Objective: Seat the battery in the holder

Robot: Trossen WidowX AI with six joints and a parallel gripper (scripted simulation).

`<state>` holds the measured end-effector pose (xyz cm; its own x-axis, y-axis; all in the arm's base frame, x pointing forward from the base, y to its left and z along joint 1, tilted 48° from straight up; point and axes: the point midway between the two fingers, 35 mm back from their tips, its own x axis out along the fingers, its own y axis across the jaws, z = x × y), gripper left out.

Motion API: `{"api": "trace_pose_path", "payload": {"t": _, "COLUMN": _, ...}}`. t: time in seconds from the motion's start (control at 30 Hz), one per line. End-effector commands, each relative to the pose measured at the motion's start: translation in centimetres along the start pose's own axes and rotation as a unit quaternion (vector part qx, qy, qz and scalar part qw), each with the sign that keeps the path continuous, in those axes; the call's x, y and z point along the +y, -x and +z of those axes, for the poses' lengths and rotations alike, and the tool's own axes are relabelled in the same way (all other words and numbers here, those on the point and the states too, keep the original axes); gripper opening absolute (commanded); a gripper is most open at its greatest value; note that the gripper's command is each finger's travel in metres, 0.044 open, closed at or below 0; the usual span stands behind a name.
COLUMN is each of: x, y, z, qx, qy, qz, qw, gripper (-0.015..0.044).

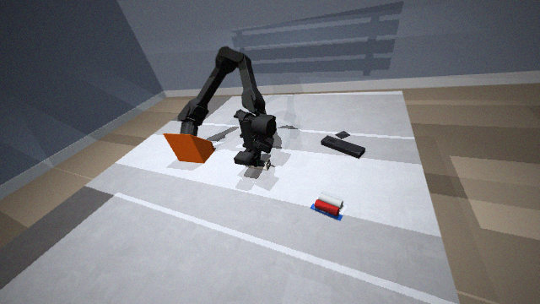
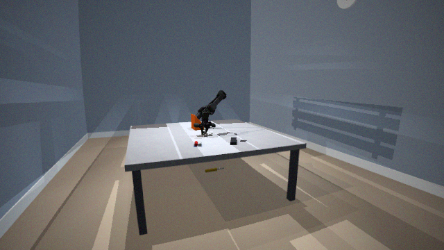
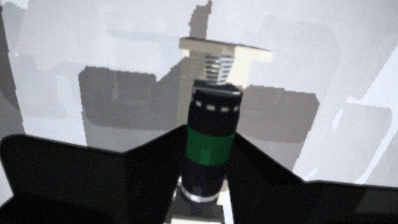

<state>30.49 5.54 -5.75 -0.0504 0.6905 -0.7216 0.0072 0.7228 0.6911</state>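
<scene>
The battery point(image 3: 209, 150), black with a green band, lies lengthwise over the cream holder point(image 3: 250, 54) point(image 1: 267, 165) in the wrist view. Its far end meets or nearly meets the coil spring point(image 3: 218, 67) at the holder's far wall. Its near end, with a silver ring, is at the holder's near end by a dark, shaded part; whether it is under the lip cannot be told. My gripper point(image 3: 208, 135) point(image 1: 258, 163) point(image 2: 205, 134) is shut on the battery, one finger on each side. How deep the battery sits is hidden.
A red and a white cylinder on a blue base point(image 1: 326, 208) point(image 2: 197, 144) stand apart from the gripper. A long black block point(image 1: 342, 146) point(image 2: 234, 141) and a small dark flat piece point(image 1: 342, 134) lie farther back. An orange block point(image 1: 189, 149) point(image 2: 195, 122) stands by the arm's base.
</scene>
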Motion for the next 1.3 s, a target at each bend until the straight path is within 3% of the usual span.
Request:
{"api": "trace_pose_path", "payload": {"t": 0.0, "x": 0.1, "y": 0.0, "z": -0.3, "qx": -0.002, "qy": 0.0, "qz": 0.001, "qw": 1.0, "gripper": 0.0081}}
{"api": "trace_pose_path", "payload": {"t": 0.67, "x": 0.1, "y": 0.0, "z": -0.7, "qx": -0.006, "qy": -0.001, "qz": -0.001, "qw": 1.0, "gripper": 0.0081}}
{"api": "trace_pose_path", "payload": {"t": 0.8, "x": 0.1, "y": 0.0, "z": -0.7, "qx": -0.006, "qy": -0.001, "qz": -0.001, "qw": 1.0, "gripper": 0.0183}}
{"api": "trace_pose_path", "payload": {"t": 1.2, "x": 0.0, "y": 1.5, "z": -0.7, "qx": -0.006, "qy": 0.0, "qz": -0.001, "qw": 1.0, "gripper": 0.0183}}
{"api": "trace_pose_path", "payload": {"t": 1.27, "x": -0.1, "y": 1.8, "z": -0.6, "qx": -0.007, "qy": -0.002, "qz": 0.0, "qw": 1.0, "gripper": 0.0235}}
